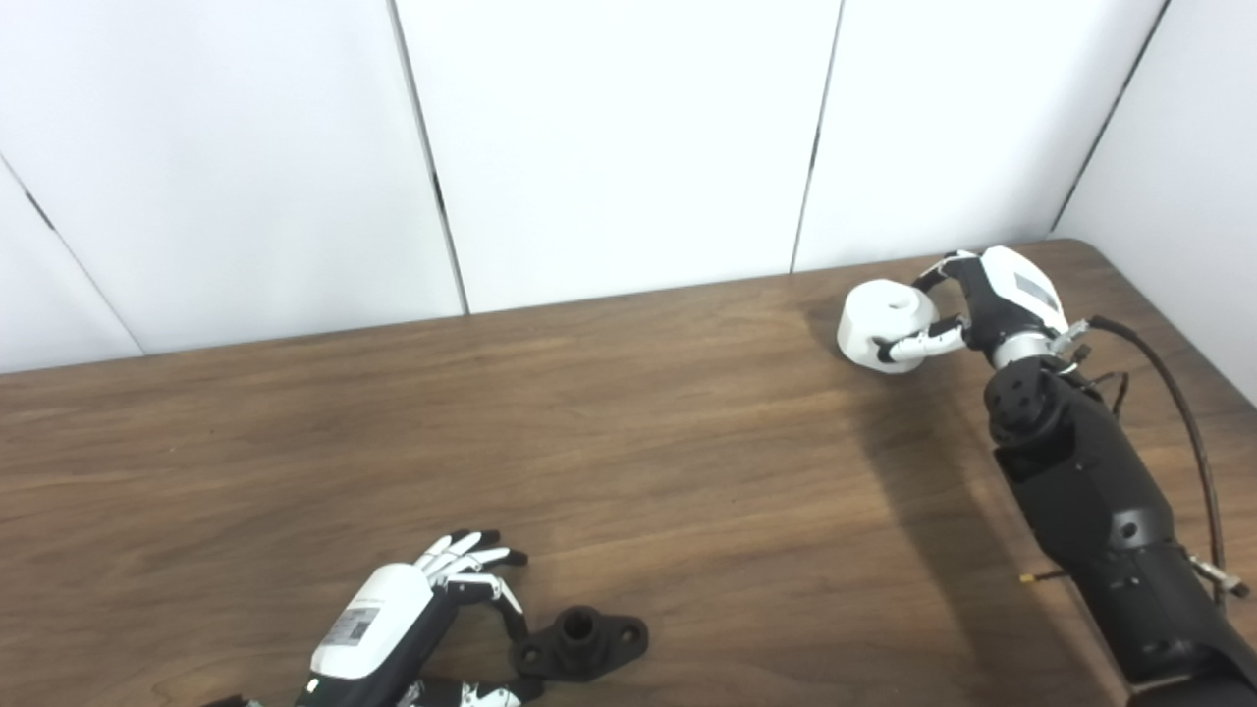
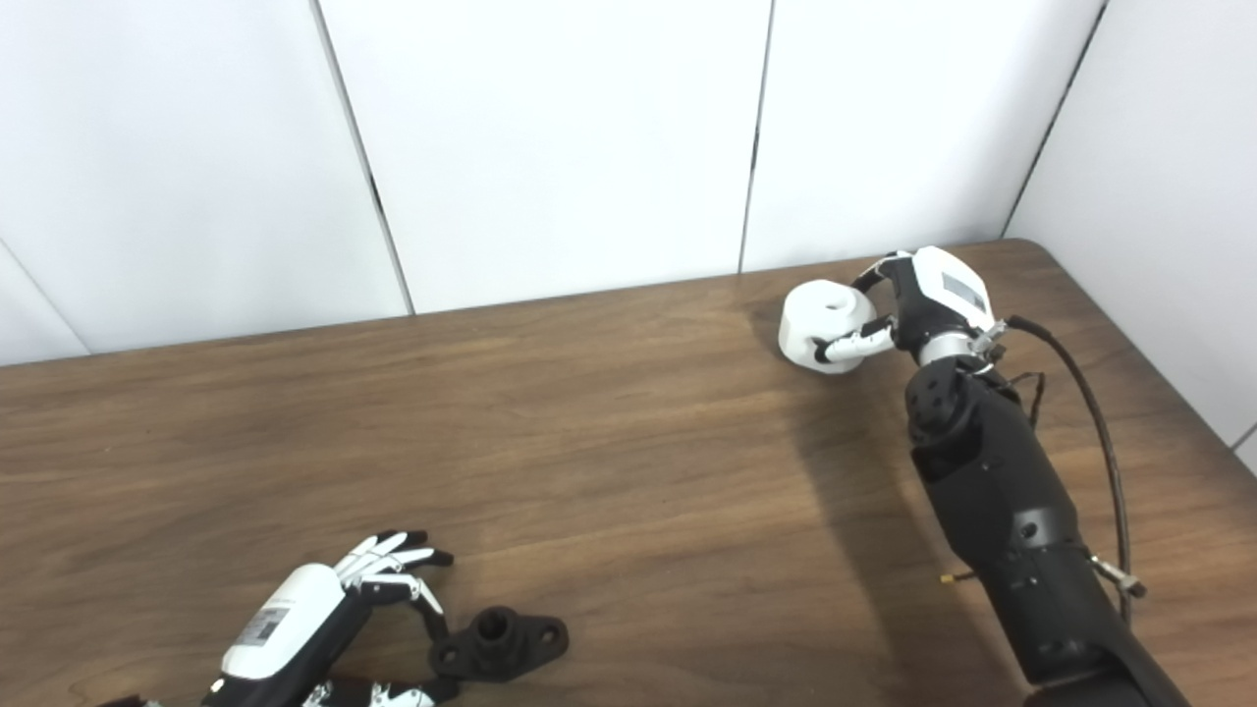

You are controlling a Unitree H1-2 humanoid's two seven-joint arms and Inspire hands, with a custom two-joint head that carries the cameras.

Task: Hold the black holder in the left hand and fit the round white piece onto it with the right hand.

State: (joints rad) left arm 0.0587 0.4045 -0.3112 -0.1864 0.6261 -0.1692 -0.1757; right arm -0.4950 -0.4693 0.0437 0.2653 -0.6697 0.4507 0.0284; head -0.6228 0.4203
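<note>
Left eye view: at the near left my left hand [image 1: 412, 614] pinches one ear of the black holder [image 1: 584, 643], which lies flat on the table [image 1: 638, 442] with its socket facing up and its long axis running left to right. Far to the right, near the back edge, my right hand [image 1: 967, 309] is closed around the round white piece [image 1: 884, 324]. I judge the piece must travel leftward and toward me, the two being well apart.

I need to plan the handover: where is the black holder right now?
The black holder lies flat on the table at the near edge, left of centre, with the left hand at its left end; the round white piece is far right.
</note>
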